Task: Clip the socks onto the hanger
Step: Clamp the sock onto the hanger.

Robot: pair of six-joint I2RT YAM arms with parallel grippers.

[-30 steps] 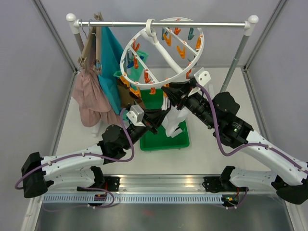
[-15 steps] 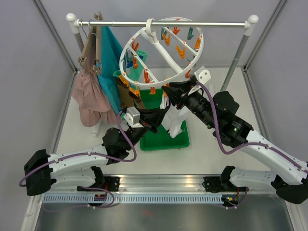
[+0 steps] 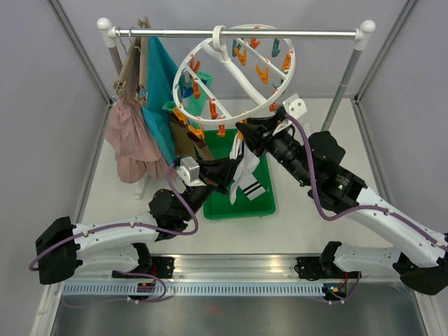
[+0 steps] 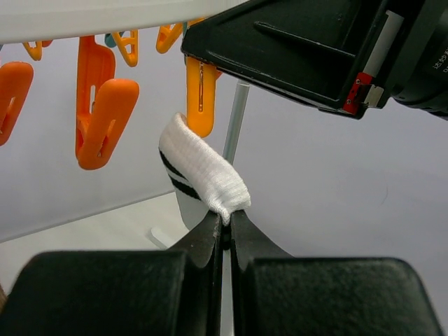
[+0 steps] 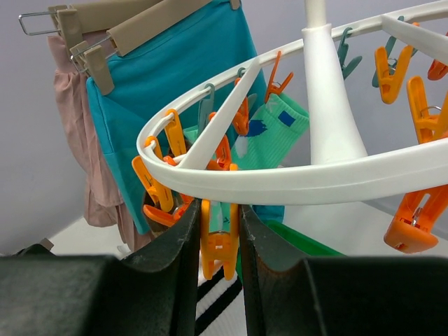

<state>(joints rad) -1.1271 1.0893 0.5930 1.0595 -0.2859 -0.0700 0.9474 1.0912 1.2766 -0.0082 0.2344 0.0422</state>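
My left gripper (image 4: 225, 224) pinches the striped sock (image 4: 203, 169) mid-frame below the orange peg (image 5: 219, 255) my right gripper (image 5: 219, 210) squeezes (to open it)

Raised left fingers (image 4: 203, 246) pinched tight; raised right fingers (image 5: 179, 245) narrowly apart.

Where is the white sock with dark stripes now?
In the left wrist view the sock sits centre, pinched by the left end effector, just below an orange peg of the hanger.
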